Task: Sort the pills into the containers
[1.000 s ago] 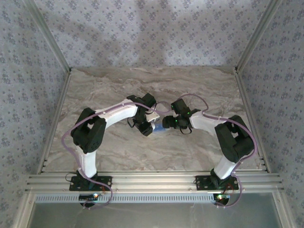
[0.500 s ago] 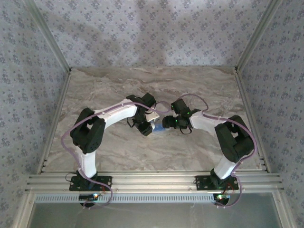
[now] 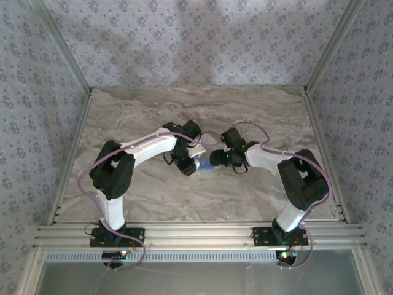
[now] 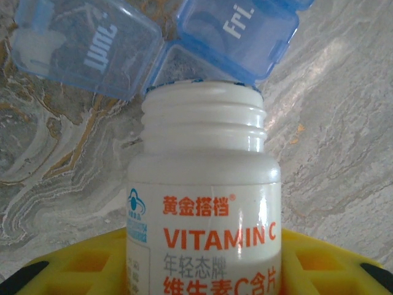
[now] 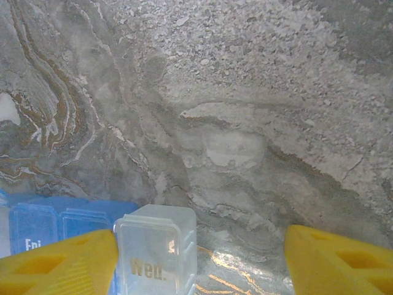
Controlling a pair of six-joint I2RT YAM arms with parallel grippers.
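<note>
**Item 1, left gripper (image 4: 202, 252).** The jaws are clamping the white-and-orange bottle (image 4: 204, 184) (label reading VITAMIN C), with a yellow finger (image 4: 67, 270) pressing on each side of its body. The bottle is sitting capless, its threaded mouth pointing out past the fingertips.

**Item 2, pill box (image 4: 184, 64).** The translucent blue strip is lying on the marble table (image 4: 331, 153) straight ahead of the left jaws, just beyond the bottle's mouth. The Thu lid (image 4: 86, 49) is standing open and the Fri. lid (image 4: 236, 31) is shut. Whether pills are lying in any compartment cannot be told.

**Item 3, right gripper (image 5: 201, 236).** The jaws are standing wide and gripping nothing. The clear Wed. lid (image 5: 156, 246) is rising between them, just beside one finger and well apart from the other. The blue compartments are running on behind that nearer finger.

**Item 4, top camera.** Both grippers are facing each other at mid-table, with the blue strip lying between their fingertips.
</note>
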